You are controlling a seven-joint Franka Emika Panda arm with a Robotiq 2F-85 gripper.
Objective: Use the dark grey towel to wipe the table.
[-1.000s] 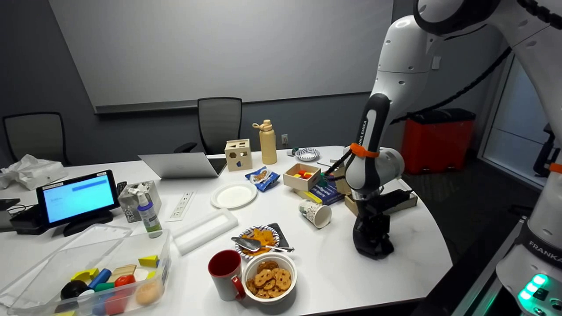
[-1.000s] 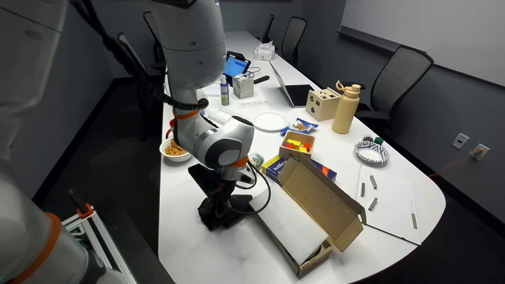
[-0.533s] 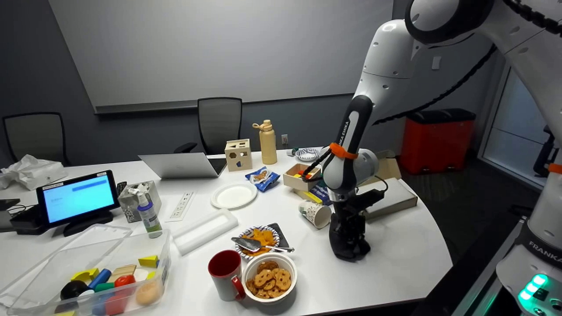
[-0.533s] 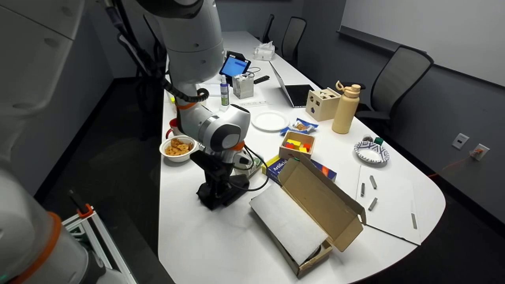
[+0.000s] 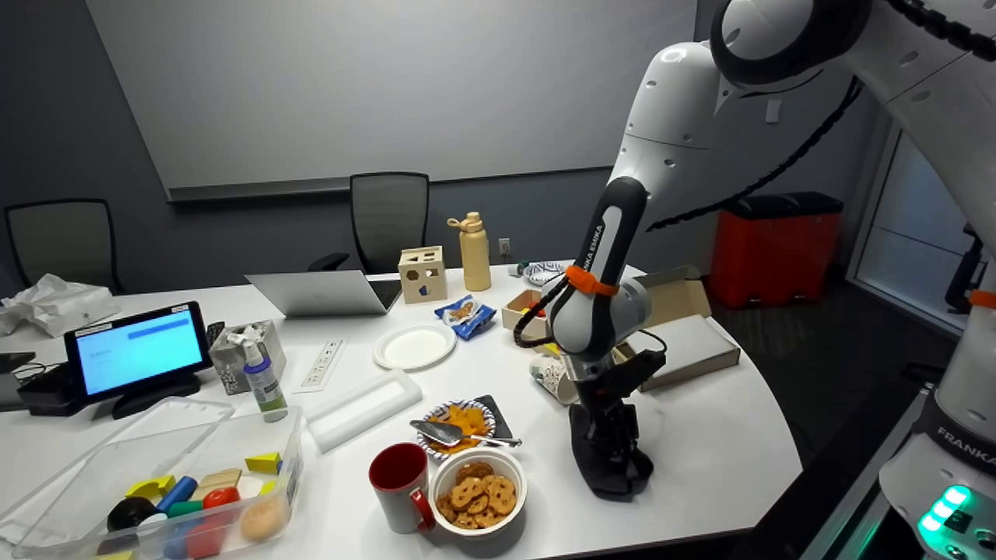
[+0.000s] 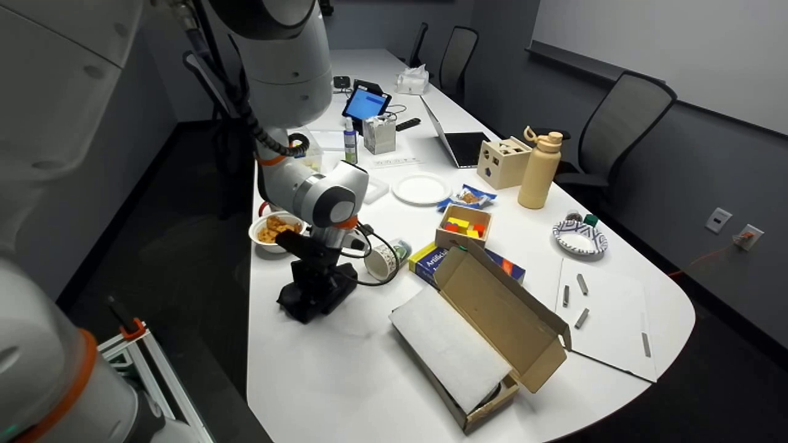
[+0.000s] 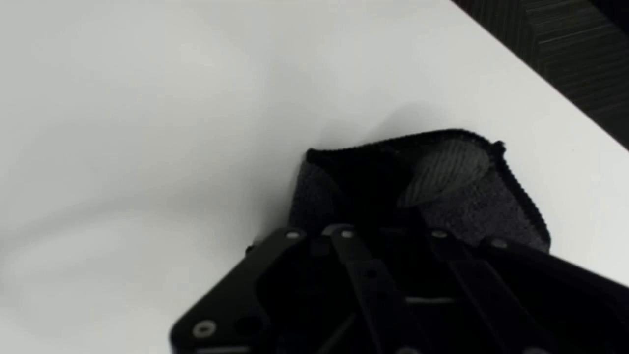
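Observation:
The dark grey towel (image 5: 612, 481) is bunched under my gripper (image 5: 611, 443) on the white table (image 5: 704, 459), right of the bowl and mug in an exterior view. The towel (image 6: 300, 306) and gripper (image 6: 317, 286) also show in an exterior view, near the table's long edge. In the wrist view the towel (image 7: 479, 211), with its black stitched edge, spreads out beyond the jaws (image 7: 378, 231). The gripper is shut on the towel and presses it at the table surface. The fingertips themselves are hidden in dark folds.
A bowl of cookies (image 5: 484, 502), a red-and-grey mug (image 5: 398, 482) and a plate of orange chips (image 5: 467, 420) stand beside the gripper. A tipped paper cup (image 6: 381, 261) lies close behind it. An open cardboard box (image 6: 498, 314) and a book (image 6: 425, 261) lie nearby.
The gripper and towel have slid across the table toward the bowl and mug, then toward the table's long near edge. The gripper stays closed on the towel. The other objects have not moved.

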